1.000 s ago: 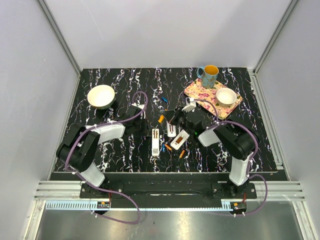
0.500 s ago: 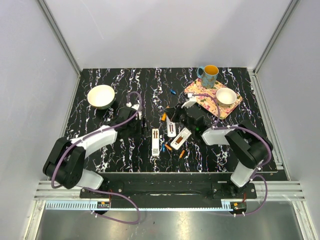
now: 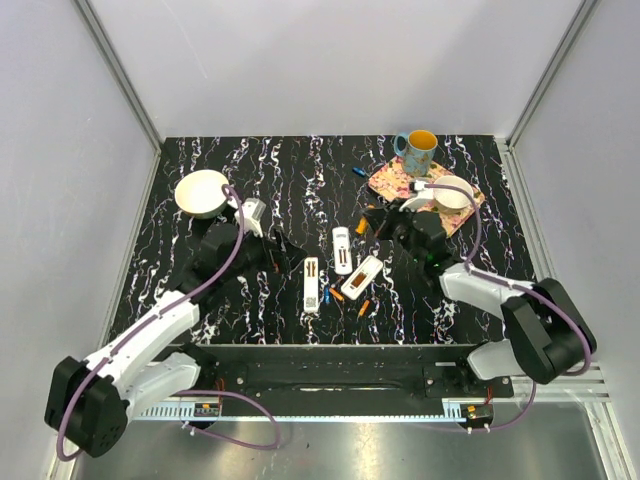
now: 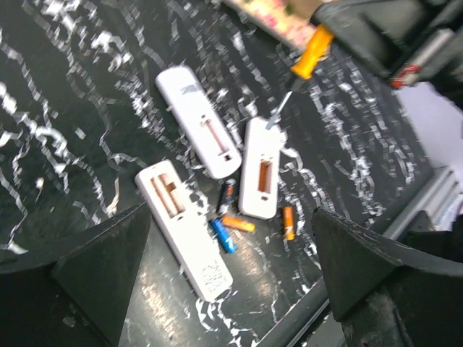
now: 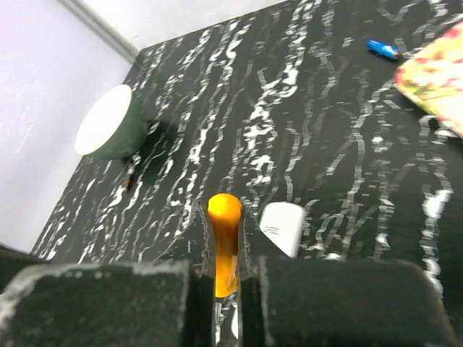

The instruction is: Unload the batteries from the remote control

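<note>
L gripper (image 4: 231,231) spread wide above three remotes (image 4: 260,168) w/ backs off, loose batteries (image 4: 237,223) btwn them. R gripper (image 5: 226,278) pinches orange-handled screwdriver (image 5: 223,213).

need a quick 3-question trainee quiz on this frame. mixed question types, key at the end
1. Count: how many white remotes lie on the table?
2. True or false: the jaws of the left gripper are shut.
3. Multiple choice: what is the right gripper holding?
A. a remote
B. an orange-handled tool
C. nothing

Key: 1. three; 2. false, they stand wide open; 3. B
</note>
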